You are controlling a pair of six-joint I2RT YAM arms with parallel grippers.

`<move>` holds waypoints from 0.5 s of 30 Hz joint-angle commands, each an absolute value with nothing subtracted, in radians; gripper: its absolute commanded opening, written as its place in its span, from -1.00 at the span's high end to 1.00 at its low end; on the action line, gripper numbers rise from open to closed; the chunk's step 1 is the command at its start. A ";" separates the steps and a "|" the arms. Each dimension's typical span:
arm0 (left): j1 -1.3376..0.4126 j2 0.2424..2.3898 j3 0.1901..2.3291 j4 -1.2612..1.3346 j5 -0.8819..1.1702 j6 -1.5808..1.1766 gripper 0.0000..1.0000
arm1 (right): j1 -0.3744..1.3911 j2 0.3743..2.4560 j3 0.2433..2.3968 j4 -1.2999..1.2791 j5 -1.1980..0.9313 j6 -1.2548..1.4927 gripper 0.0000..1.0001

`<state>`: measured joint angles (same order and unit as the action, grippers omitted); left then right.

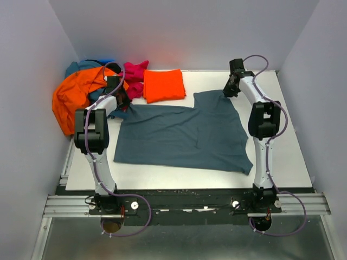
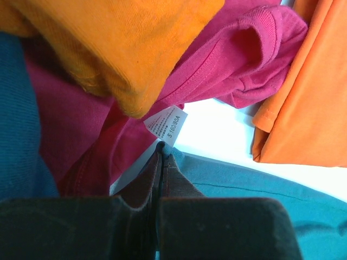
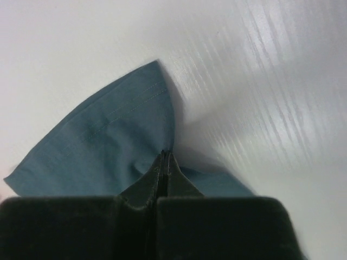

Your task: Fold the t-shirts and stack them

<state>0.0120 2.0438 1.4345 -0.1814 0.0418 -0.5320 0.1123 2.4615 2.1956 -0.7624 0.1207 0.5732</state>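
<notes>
A slate blue-grey t-shirt [image 1: 184, 135] lies spread across the middle of the table. My left gripper [image 1: 120, 104] is shut on its far left corner [image 2: 227, 181], close beside the pile. My right gripper [image 1: 229, 89] is shut on its far right corner [image 3: 119, 141]. A folded bright orange-red t-shirt [image 1: 163, 85] lies at the back centre. A heap at the back left holds an orange t-shirt [image 1: 76, 95], a magenta pink t-shirt [image 1: 134, 76] and teal and blue cloth [image 1: 87, 66].
The magenta shirt [image 2: 217, 59], with a white label [image 2: 165, 123], and the orange shirt [image 2: 119, 43] crowd right in front of my left gripper. Grey walls enclose the table on three sides. A metal rail [image 1: 184, 203] runs along the near edge.
</notes>
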 commanded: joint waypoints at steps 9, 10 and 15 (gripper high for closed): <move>0.012 2.025 1.489 -0.175 0.014 -0.525 1.00 | 0.117 2.237 2.017 -0.673 0.126 0.465 0.99; 0.011 2.025 1.491 -0.181 0.014 -0.523 1.00 | 0.118 2.223 2.005 -0.673 0.120 0.465 0.99; 0.005 1.996 1.463 -0.167 0.014 -0.514 1.00 | 0.115 2.143 1.909 -0.646 0.095 0.468 0.99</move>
<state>0.0109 2.0361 1.4639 -0.1799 0.0372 -0.5301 0.1123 2.2185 1.9743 -0.6762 0.1291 0.4858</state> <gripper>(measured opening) 0.018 0.013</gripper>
